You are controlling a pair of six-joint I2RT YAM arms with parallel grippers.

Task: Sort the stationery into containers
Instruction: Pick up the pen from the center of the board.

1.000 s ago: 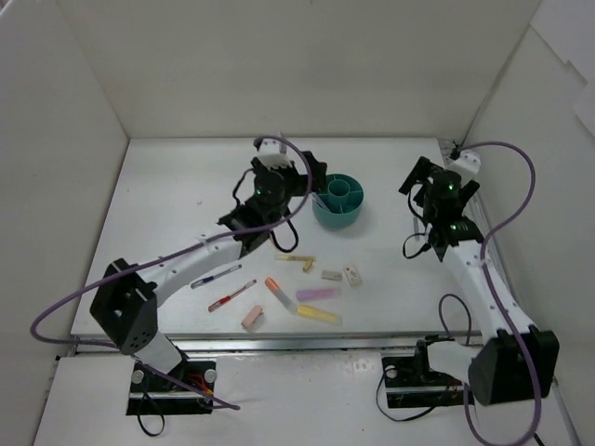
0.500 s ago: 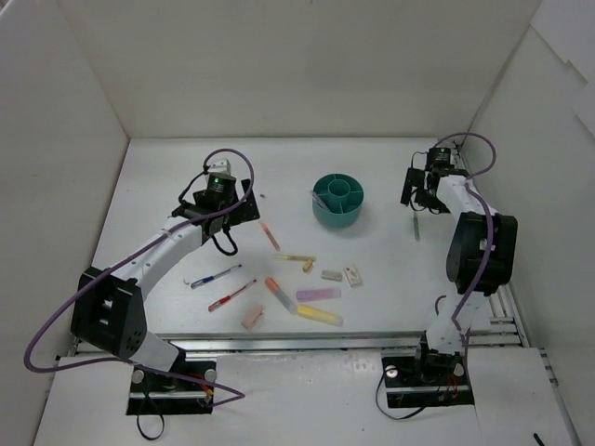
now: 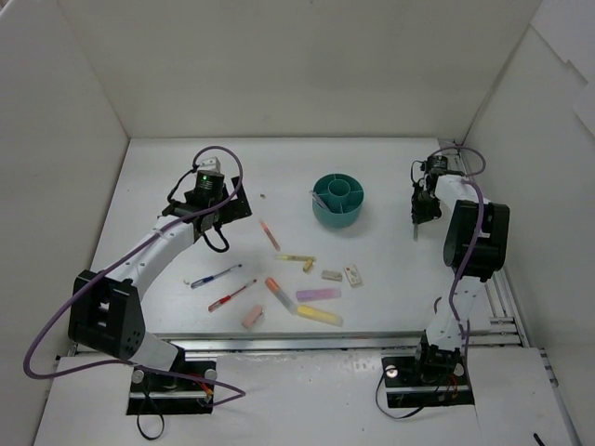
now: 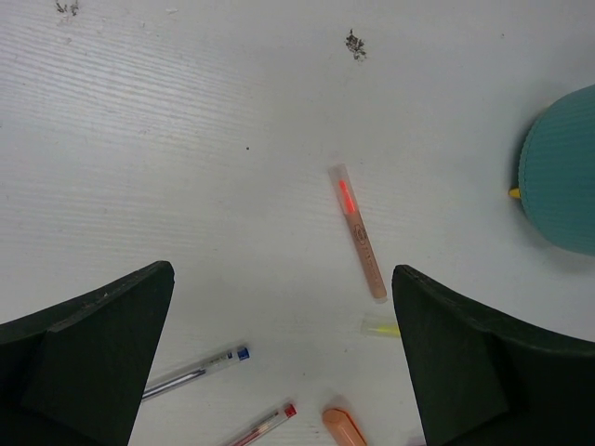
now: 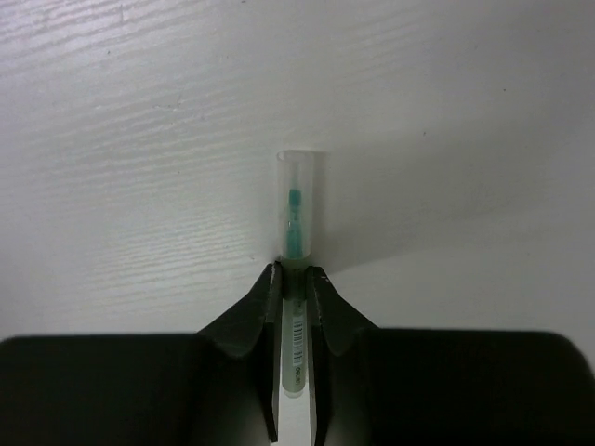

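My right gripper (image 5: 296,269) is shut on a clear pen with green ink (image 5: 299,200) that lies on the table at the far right (image 3: 416,228). The teal cup (image 3: 321,212) stands in the middle of the table, with one pen inside it. My left gripper (image 4: 282,271) hangs open above the table to the cup's left, with nothing between its fingers. Under it lie a thin orange-red pen (image 4: 358,232), a blue pen (image 4: 195,370), a red pen (image 4: 265,426) and an orange highlighter (image 4: 342,427). The cup's wall (image 4: 562,177) shows at that view's right edge.
Nearer the front lie a yellow highlighter (image 3: 296,257), a purple highlighter (image 3: 318,294), another yellow one (image 3: 319,315), a pink eraser (image 3: 252,317) and two small erasers (image 3: 332,275) (image 3: 353,274). White walls enclose the table on three sides.
The left arm has drawn back from the cup to the left, staying open. The right gripper has dropped onto the green pen at the far right and closed on it.
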